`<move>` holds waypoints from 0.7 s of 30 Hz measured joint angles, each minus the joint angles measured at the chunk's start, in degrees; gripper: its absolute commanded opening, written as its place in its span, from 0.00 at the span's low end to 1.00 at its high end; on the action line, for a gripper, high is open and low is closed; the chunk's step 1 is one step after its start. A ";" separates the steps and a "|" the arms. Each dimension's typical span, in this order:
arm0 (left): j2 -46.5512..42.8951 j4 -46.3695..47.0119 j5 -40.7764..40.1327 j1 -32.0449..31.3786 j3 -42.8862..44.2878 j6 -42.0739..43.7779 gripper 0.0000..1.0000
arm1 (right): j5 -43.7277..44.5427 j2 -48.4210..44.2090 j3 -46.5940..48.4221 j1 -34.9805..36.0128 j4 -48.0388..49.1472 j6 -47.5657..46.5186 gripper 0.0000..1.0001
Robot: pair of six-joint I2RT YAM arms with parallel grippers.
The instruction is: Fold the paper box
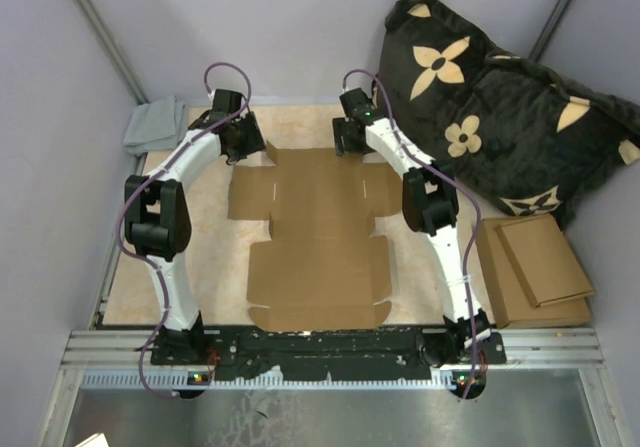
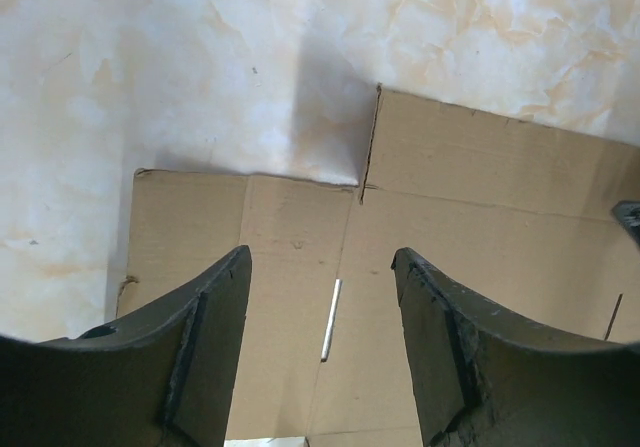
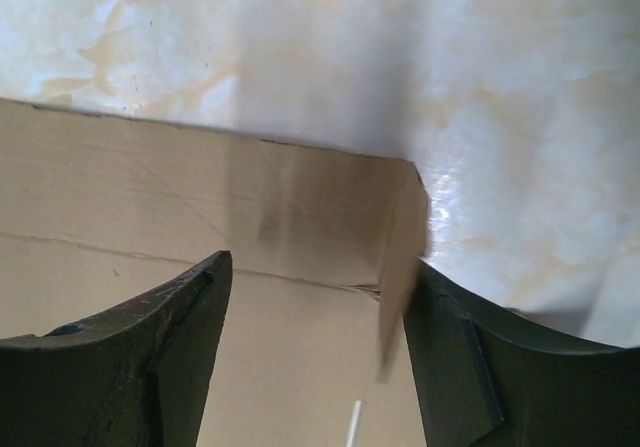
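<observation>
Just beneath parted fingers (image 2: 200,347): paper box (image 1: 315,237)

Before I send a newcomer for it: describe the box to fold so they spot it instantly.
At the centre of the marbled table lies the paper box. Unlike the cardboard pile at the right, it is one flat, unfolded sheet with flaps and slits.

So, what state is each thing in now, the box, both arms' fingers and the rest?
Plain brown cardboard paper box: flat, unfolded, one far right flap raised.
Left arm's black fingers: open, over the box's far left corner.
Right arm's black fingers: open, around the raised flap.
Pile of brown cardboard pieces: stacked flat.
Black cushion with beige flowers: slumped in the corner.
Grey cloth: folded.
</observation>
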 measured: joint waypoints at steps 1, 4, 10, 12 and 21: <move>-0.15 -0.09 -0.44 0.00 0.00 0.07 0.66 | 0.83 0.24 1.27 -0.07 -1.38 -0.20 0.68; 0.11 -1.11 -1.22 0.00 -0.07 0.20 0.66 | 2.73 0.74 5.11 -0.11 -2.93 -0.66 0.66; 0.11 -1.95 -1.81 0.00 -0.20 0.24 0.65 | 6.25 0.79 6.78 -0.09 -3.74 -1.27 0.59; 0.13 -2.05 -1.88 -0.02 -0.20 0.24 0.65 | 6.88 0.83 6.78 -0.11 -4.13 -1.53 0.55; 1.53 -2.58 -1.86 0.00 -0.09 0.61 0.65 | 5.90 1.27 7.43 -0.90 -5.60 -2.05 0.07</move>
